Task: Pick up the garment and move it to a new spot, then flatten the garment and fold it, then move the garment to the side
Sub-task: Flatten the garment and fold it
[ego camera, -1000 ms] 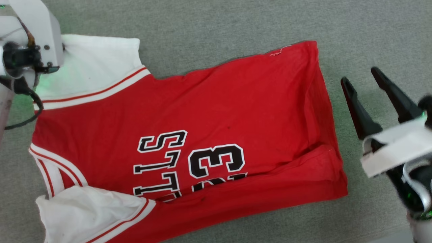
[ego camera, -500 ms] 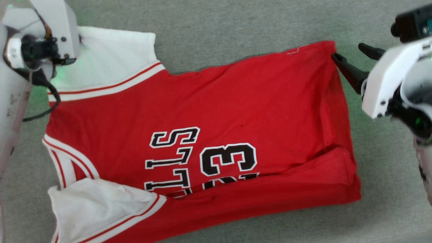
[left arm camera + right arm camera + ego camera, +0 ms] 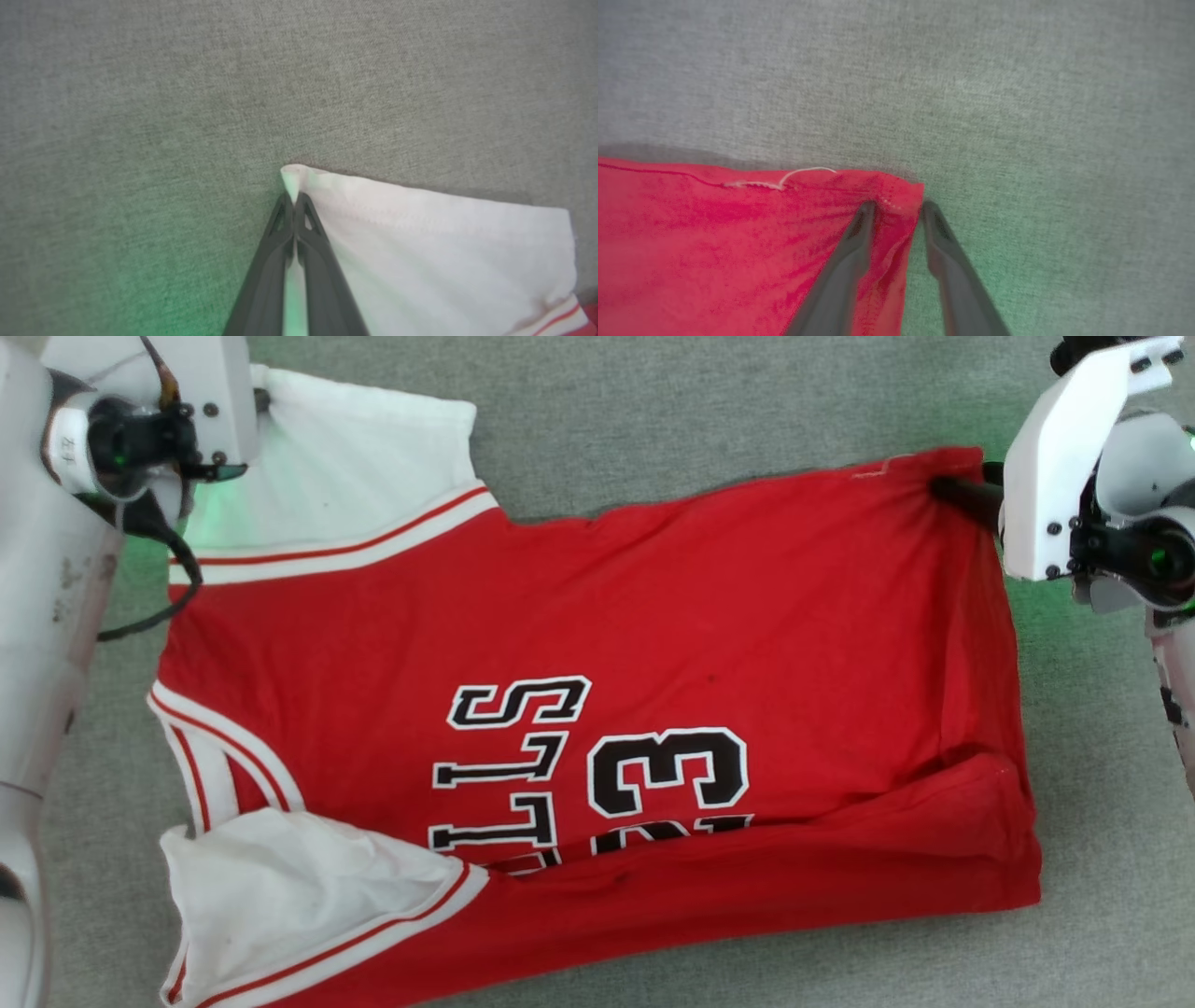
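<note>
In the head view the right gripper (image 3: 957, 490) has swung up from beside the hem to the far hem corner of the garment (image 3: 653, 616). The garment lies spread on the grey surface (image 3: 700, 411), its near edge folded over. The left wrist view shows the left gripper (image 3: 294, 198) pinched on a white sleeve corner. In the right wrist view the right jaws stand apart, straddling the hem corner. This looks like taking hold for the fold, so next the right jaws must close.
</note>
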Tool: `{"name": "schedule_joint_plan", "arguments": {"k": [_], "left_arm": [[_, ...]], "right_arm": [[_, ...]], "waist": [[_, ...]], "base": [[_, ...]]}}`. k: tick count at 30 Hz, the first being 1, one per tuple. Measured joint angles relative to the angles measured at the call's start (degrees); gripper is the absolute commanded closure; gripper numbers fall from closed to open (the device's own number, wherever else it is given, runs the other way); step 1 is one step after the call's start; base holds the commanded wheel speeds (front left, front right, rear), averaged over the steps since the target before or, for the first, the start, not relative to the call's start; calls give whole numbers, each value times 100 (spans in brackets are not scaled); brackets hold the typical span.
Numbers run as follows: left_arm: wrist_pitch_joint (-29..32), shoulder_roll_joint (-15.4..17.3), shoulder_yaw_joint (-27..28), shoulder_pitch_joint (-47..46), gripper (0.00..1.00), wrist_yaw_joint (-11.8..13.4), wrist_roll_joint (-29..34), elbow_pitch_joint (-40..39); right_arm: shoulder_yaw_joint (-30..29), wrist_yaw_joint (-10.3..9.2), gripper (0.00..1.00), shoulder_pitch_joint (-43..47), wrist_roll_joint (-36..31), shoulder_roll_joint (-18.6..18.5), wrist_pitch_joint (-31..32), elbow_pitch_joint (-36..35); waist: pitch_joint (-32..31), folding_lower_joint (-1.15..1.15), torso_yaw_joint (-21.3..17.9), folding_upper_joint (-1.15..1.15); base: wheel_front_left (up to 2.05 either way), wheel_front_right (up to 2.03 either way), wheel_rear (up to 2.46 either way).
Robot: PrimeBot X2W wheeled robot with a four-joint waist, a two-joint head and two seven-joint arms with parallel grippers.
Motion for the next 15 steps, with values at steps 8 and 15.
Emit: {"name": "schedule_joint_plan", "arguments": {"k": [8, 15], "left_arm": [[-309, -199, 70, 14, 100, -182, -118, 287], [-583, -372, 112, 121, 100, -424, -236, 487]], "right_arm": [[178, 2, 100, -221, 231, -76, 101, 389], [420, 2, 100, -85, 359, -320, -377, 364]], "waist": [[-137, 0, 107, 0], [-436, 0, 240, 0]], "base": [[0, 0, 0], [0, 0, 0]]}}
